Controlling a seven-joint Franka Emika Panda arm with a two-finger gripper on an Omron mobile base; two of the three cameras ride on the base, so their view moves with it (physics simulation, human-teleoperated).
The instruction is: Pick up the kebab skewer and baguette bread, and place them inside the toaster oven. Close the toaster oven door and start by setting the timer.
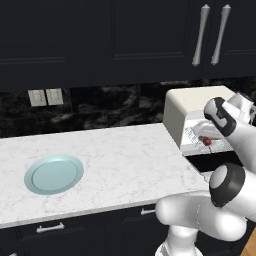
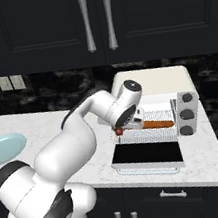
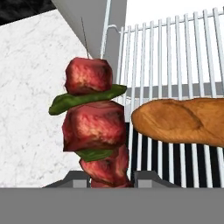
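Note:
My gripper is shut on the kebab skewer, a thin stick of dark red meat chunks with green slices between them. It hangs at the left front edge of the wire rack inside the toaster oven. The baguette bread lies across that rack, just right of the skewer and apart from it. From the right base view, the gripper is at the oven's mouth beside the baguette bread. The toaster oven door hangs open, folded down flat. The skewer shows red in the oven opening.
A light blue plate sits bare on the white marble counter, far left of the oven. Three dark knobs line the oven's right panel. Dark cabinets with silver handles hang overhead.

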